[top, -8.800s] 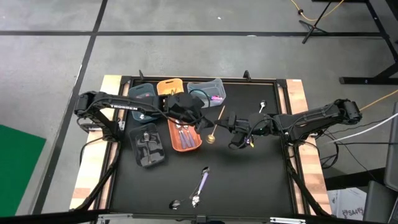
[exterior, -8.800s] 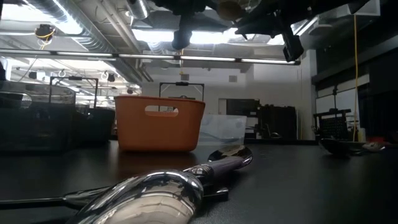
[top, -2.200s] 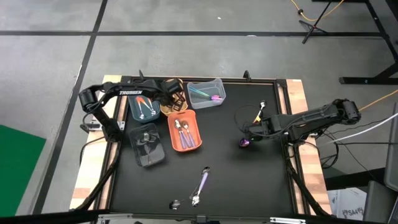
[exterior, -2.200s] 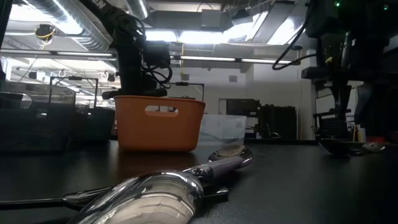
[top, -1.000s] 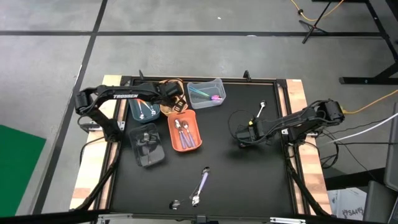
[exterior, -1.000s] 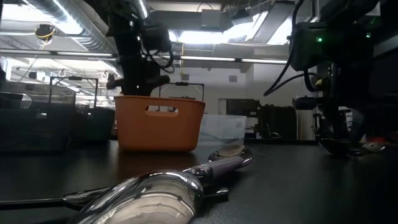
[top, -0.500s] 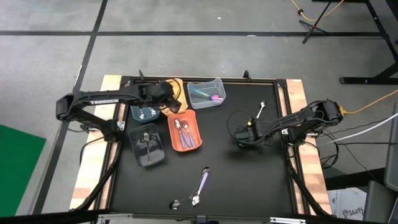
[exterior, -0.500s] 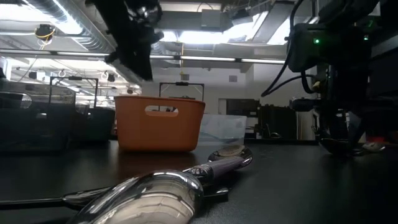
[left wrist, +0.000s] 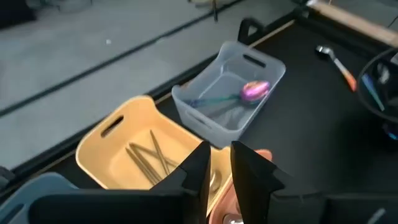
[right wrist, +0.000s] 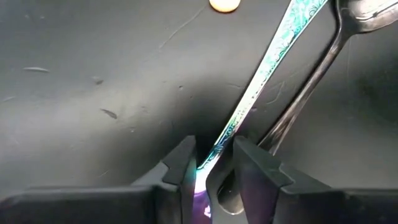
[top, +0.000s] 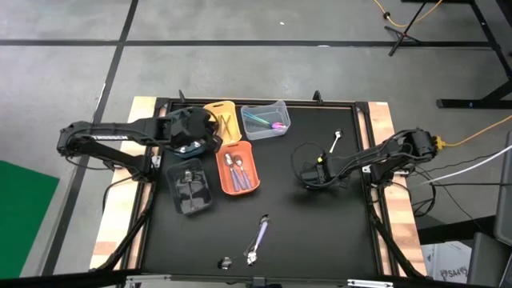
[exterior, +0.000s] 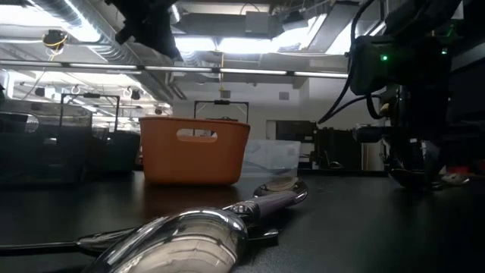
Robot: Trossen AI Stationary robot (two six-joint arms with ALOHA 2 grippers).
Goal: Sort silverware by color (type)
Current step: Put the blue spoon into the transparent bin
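Note:
My right gripper stands low over the table's right middle, open. Its fingers stand on either side of the near end of a teal-handled piece of silverware, which lies on the mat beside a silver spoon. My left gripper hangs open and empty above the bins at the back left. The yellow bin holds gold pieces. The clear bin holds a purple-bowled spoon. The orange bin holds several pieces. A purple spoon and a silver one lie near the front edge.
A dark bin with black pieces sits left of the orange bin, and a blue bin lies under my left hand. An orange-handled spoon lies at the back right. Bare mat stretches across the middle and right front.
My left gripper has risen from just over the yellow bin and drawn back toward the table's left edge, tipping up toward level. It carries nothing. My right gripper has come down over the teal-handled piece.

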